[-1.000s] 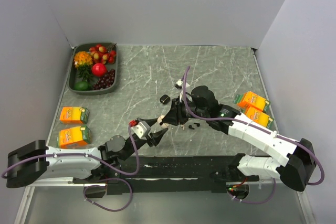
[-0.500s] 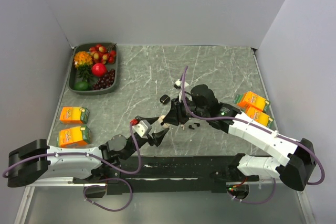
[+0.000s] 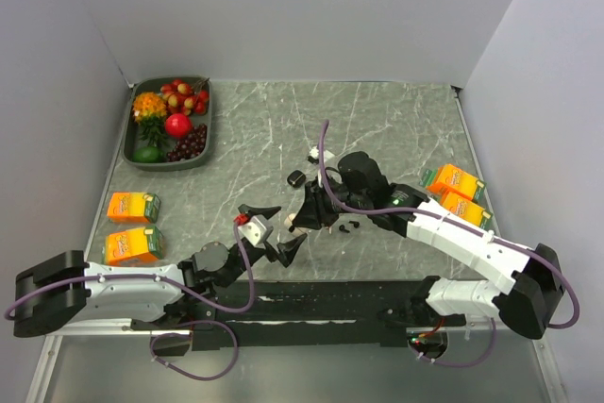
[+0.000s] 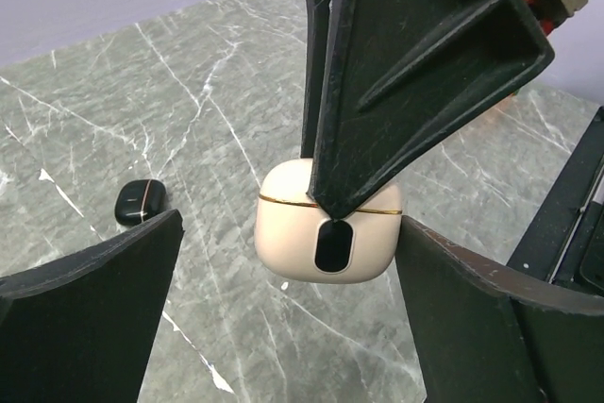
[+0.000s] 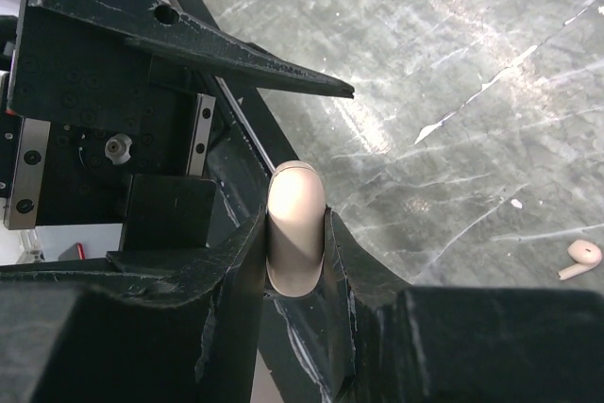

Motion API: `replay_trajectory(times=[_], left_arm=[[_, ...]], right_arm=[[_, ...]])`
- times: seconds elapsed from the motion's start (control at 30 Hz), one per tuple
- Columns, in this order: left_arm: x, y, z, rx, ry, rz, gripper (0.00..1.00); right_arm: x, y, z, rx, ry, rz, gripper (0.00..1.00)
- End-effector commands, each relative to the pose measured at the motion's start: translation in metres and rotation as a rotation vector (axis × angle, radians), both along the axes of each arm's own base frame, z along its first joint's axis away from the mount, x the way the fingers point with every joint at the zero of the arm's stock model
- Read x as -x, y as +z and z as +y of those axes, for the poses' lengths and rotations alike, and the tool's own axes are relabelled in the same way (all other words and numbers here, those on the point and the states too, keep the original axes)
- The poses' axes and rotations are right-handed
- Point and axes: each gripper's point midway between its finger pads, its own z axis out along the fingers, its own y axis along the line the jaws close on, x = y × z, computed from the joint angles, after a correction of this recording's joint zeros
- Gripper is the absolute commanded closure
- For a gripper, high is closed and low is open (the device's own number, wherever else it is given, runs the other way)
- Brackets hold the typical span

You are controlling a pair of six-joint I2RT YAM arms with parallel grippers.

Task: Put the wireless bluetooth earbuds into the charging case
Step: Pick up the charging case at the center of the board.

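Left wrist view: right pincer (image 5: pixel 294 226) comes in from above and pinches a closed beige case (image 4: pixel 328 238) by its flat sides, gold seam level, apparently held clear of the tabletop (image 4: pixel 189 92). Left pincer (image 4: pixel 291 226) is spread wide, one finger on each side of that case and neither touching it. The black charging case (image 4: pixel 142 202) lies shut on the tabletop, well apart to the left in this view. Two black earbuds (image 3: pixel 349 226) lie loose beside the right arm in the top view. One pale earbud (image 5: pixel 580 258) lies close by them.

Risks, as judged: the beige shell is smooth and rounded and is held by a narrow pinch alone, so it could swivel or slide out and drop. The left fingers flank it closely, so a sideways drift of either arm could knock it. The right arm passes close to the black earbuds and could sweep them away. Neither pincer is at the black case, which is not yet opened.

Against a second ago: the left fingers were much closer together about the beige case and have now let go. The black case and earbuds have not moved.
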Motion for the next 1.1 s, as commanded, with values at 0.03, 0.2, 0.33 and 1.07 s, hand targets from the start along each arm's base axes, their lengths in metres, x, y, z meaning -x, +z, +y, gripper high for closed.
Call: replay_trajectory(times=[0.03,0.2,0.33,1.07], left_arm=[[0.003,0.013,-0.006,0.03,-0.032,-0.023,0.1],[0.007,0.009,-0.011,0.009,-0.062,-0.021,0.31],[0.005,0.006,-0.012,-0.031,-0.06,-0.04,0.74],[0.0,0.011,-0.011,0.015,-0.02,0.011,0.99]], right_arm=[[0.001,0.022,0.007,-0.038,0.036,-0.029,1.0],[0.004,0.022,0.006,-0.032,0.044,-0.026,1.0],[0.005,0.023,0.006,-0.035,0.053,-0.024,1.0],[-0.013,0.038,-0.011,-0.02,-0.106,-0.092,0.48]])
